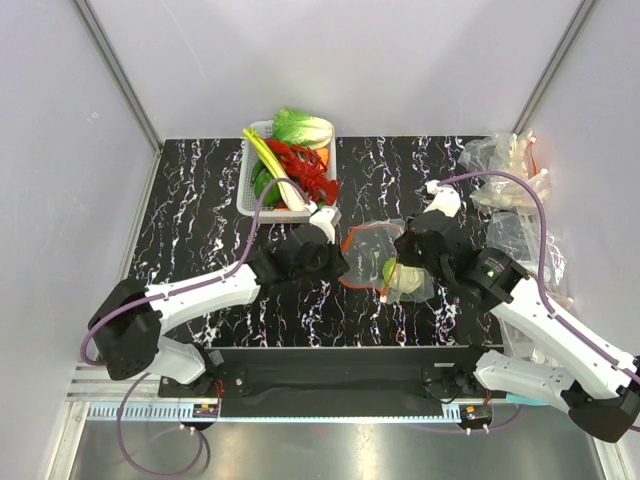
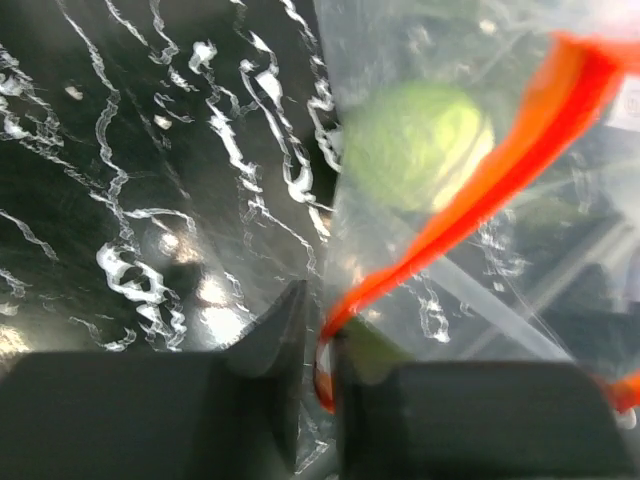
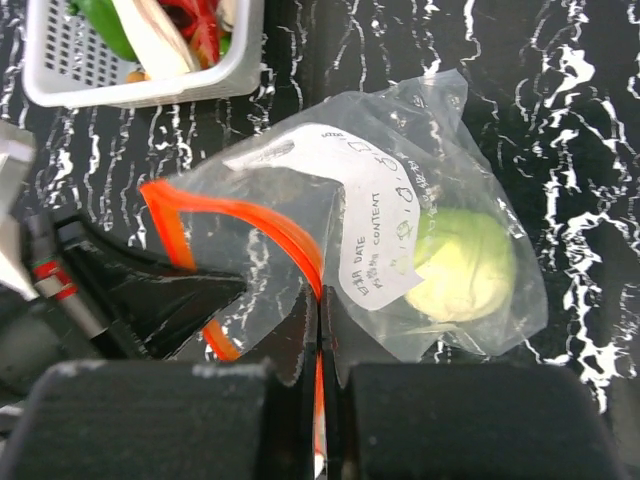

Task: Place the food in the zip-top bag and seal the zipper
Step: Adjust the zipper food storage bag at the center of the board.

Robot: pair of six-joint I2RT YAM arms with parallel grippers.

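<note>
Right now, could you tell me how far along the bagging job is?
Done: the cabbage lies inside the zip-top bag. In hand: the left gripper and right gripper pinch the zipper, mouth open. Left: the lobster is in the basket; sealing follows.

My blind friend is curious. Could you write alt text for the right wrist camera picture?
A clear zip-top bag holding a pale green cabbage lies on a black marbled table, its red-orange zipper pinched by the right gripper below and the left gripper at left. A white basket sits top left.
</note>
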